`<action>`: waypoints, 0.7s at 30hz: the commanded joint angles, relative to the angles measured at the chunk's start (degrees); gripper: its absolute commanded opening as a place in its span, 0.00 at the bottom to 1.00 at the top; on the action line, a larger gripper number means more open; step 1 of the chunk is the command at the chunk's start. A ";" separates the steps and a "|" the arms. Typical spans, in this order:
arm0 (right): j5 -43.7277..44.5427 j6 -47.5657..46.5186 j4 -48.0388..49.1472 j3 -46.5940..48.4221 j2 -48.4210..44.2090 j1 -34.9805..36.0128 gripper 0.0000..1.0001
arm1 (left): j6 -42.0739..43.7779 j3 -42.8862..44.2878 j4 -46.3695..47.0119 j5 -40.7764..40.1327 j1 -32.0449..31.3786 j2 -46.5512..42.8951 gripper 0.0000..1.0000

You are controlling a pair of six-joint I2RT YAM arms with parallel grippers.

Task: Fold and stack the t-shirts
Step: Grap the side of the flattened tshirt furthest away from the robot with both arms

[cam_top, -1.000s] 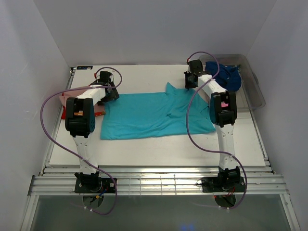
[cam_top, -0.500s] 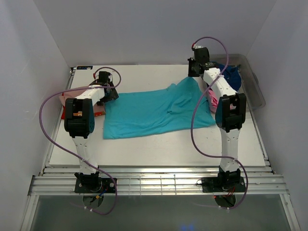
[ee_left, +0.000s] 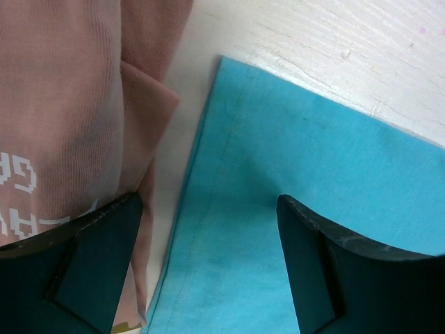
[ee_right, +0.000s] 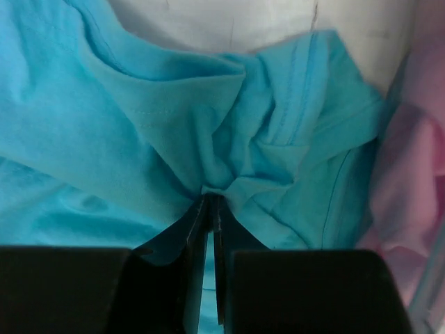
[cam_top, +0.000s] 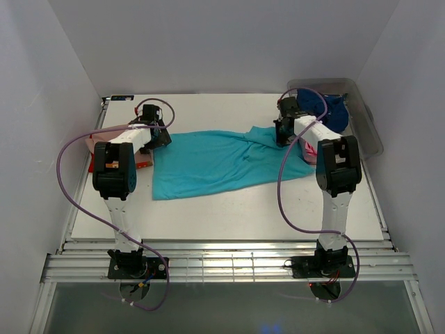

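turquoise t-shirt lies across the table. right gripper is clenched on its bunched right end; left gripper hangs released over the left hem — i'd pin that corner, then pull evenly to flatten.

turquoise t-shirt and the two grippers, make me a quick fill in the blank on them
The right gripper is ____ on a bunched fold of the turquoise t-shirt.
The left gripper hovers over that shirt's hem with its jaws ____.
In the left wrist view, the salmon-pink t-shirt lies to the ____ of the turquoise one.
Missing words: shut; open; left.
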 commanded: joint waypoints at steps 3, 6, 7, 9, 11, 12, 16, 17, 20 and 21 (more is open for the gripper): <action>1.57 0.93 1.81 -5.33 -5.47 0.35 0.19 | -0.39 1.01 0.35 1.18 0.49 -3.44 0.89; 1.83 1.02 4.54 -4.64 -6.53 0.35 0.24 | -0.30 1.98 0.35 1.45 0.49 -3.18 0.89; 2.00 1.11 4.73 -3.85 -5.92 0.35 0.24 | -0.38 2.15 0.35 1.45 0.49 -3.01 0.89; 2.09 1.28 4.82 -0.43 -4.52 0.35 0.24 | -0.56 2.77 0.17 1.36 0.49 -2.48 0.89; 1.83 1.89 3.85 2.30 -2.41 0.35 0.25 | -0.82 3.04 -0.18 0.92 0.58 -2.48 0.89; 1.57 1.98 3.68 4.49 -1.36 0.26 0.25 | -1.17 2.86 -0.09 0.83 0.49 -2.83 0.89; 0.77 2.34 3.67 8.63 1.19 0.17 0.26 | -0.91 3.03 0.26 -0.13 0.58 -3.18 0.89; 0.78 2.25 3.41 9.51 1.99 0.09 0.26 | -0.83 3.12 0.17 -0.31 0.49 -3.18 0.89; 0.42 1.90 2.53 13.29 5.24 -0.18 0.27 | -0.39 3.65 0.09 -0.22 0.58 -2.92 0.90; 0.25 1.72 2.27 13.99 5.94 -0.27 0.27 | -0.30 3.82 0.00 -0.22 0.76 -2.83 0.90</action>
